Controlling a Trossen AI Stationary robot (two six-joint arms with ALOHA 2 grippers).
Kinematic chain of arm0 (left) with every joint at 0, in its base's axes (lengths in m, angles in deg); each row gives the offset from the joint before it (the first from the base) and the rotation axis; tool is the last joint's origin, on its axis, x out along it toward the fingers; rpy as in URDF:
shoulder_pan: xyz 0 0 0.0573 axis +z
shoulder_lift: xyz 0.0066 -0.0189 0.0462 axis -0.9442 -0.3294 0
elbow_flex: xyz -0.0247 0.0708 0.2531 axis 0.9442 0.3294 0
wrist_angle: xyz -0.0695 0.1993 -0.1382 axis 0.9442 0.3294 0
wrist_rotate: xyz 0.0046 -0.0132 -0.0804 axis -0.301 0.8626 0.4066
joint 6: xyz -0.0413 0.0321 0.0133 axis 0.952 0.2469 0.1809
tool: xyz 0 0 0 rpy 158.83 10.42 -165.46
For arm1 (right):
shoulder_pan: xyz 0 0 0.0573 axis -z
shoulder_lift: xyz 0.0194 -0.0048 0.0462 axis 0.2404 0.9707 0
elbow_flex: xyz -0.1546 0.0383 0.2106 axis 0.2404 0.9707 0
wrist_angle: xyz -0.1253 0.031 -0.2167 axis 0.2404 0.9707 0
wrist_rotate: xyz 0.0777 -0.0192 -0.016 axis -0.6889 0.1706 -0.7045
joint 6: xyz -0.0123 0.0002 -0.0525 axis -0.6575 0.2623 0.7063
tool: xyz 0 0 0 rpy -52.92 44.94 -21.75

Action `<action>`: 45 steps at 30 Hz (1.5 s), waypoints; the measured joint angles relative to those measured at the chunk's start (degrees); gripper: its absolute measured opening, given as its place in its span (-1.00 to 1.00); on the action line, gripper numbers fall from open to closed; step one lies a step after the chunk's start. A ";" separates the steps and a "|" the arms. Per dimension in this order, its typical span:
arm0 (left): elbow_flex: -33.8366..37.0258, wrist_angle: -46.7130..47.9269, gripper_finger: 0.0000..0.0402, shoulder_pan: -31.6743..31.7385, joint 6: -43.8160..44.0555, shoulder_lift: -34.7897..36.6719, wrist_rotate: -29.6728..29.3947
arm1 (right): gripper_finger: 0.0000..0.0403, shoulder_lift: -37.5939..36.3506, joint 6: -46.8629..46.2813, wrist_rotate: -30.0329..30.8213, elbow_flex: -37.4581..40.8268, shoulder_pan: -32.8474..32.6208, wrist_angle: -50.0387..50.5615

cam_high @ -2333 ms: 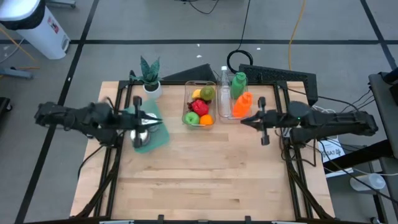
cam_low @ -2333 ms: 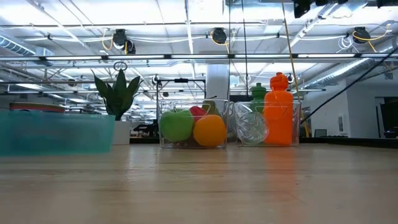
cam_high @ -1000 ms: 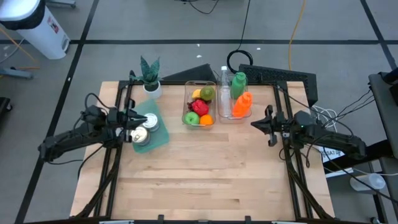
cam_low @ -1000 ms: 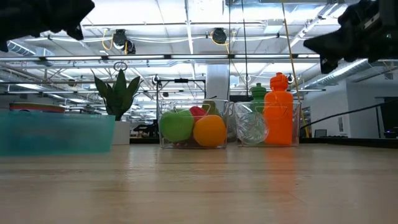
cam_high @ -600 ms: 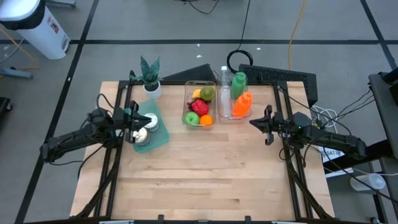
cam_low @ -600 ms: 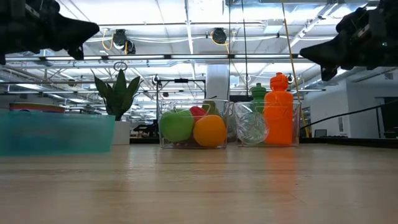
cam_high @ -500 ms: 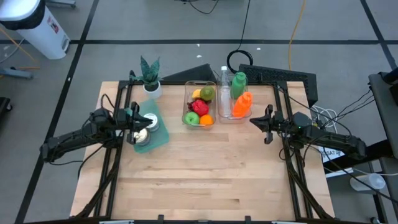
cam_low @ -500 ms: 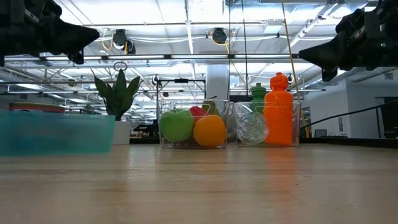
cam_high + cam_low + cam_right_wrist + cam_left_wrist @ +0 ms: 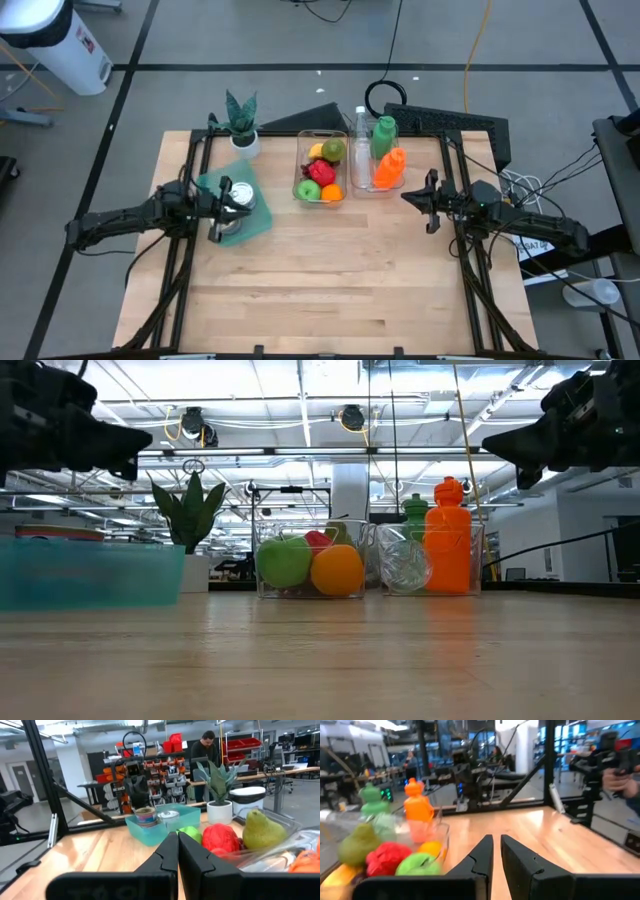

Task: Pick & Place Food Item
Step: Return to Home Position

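A clear bin (image 9: 321, 134) at the table's far middle holds the food: a green apple (image 9: 306, 188), a red fruit (image 9: 320, 170), an orange (image 9: 331, 192) and a pear (image 9: 333, 150). My left gripper (image 9: 224, 196) is shut with nothing in it, pointing level over the teal tray (image 9: 256, 217) at the left. In its wrist view the shut fingers (image 9: 485, 851) point over bare wood, right of the fruit (image 9: 387, 857). My right gripper (image 9: 404, 195), also shut on nothing, hovers above the table right of the bins. Its wrist view looks past the fruit (image 9: 220, 837) to the tray (image 9: 160, 827).
A second clear bin (image 9: 372, 188) right of the fruit holds an orange bottle (image 9: 390, 168), a green bottle (image 9: 383, 135) and a clear one. Cans (image 9: 241, 197) stand in the teal tray. A potted plant (image 9: 241, 120) stands far left. Bare wood spreads across the table's near half.
My left gripper has sunk lower over the teal tray and drawn back a little toward the table's left edge, staying shut. My right gripper has sunk a good way. Nothing on the table has moved.
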 joint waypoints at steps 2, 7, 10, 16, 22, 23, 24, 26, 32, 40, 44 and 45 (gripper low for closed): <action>-0.08 -1.26 -0.75 -1.06 -0.14 0.16 0.08 | -1.00 0.00 -0.06 -0.03 0.36 -0.07 -0.44; -0.17 -2.37 -0.75 -2.08 -1.77 0.50 0.15 | -1.00 0.00 0.01 0.12 0.40 -0.07 -0.57; -0.17 -2.34 -0.75 -2.08 -1.82 0.50 0.12 | -1.00 0.00 -0.36 1.12 0.42 -0.09 -0.85; -0.17 0.10 -0.75 -2.06 0.53 0.50 -6.90 | -1.00 0.00 0.89 7.27 2.35 -0.07 -0.76; -0.17 4.13 -0.75 -2.06 0.82 0.48 -8.40 | -1.00 0.15 1.80 4.33 2.37 -0.14 0.28; -0.17 3.93 -0.75 -2.06 0.82 0.48 -8.42 | -1.00 0.17 1.80 4.10 2.37 -0.14 0.35; -0.17 3.72 -0.75 -2.06 0.82 0.48 -8.41 | -1.00 0.17 1.80 4.10 2.37 -0.14 0.44; -0.17 3.52 -0.75 -2.06 0.73 0.48 -8.40 | -1.00 0.17 1.79 4.08 2.37 -0.14 0.38; -0.17 3.54 -0.75 -2.06 0.52 0.48 -8.38 | -1.00 0.17 1.63 4.32 2.37 -0.14 -1.16; -0.17 4.10 -0.75 -2.06 1.63 0.42 -8.38 | -1.00 0.18 1.62 4.49 2.37 -0.14 -1.03; -0.17 4.10 -0.75 -2.06 1.63 0.42 -8.38 | -1.00 0.17 1.61 4.51 2.37 -0.14 -1.07; -0.17 4.10 -0.75 -2.06 1.61 0.40 -8.38 | -1.00 0.17 1.61 4.51 2.37 -0.14 -1.07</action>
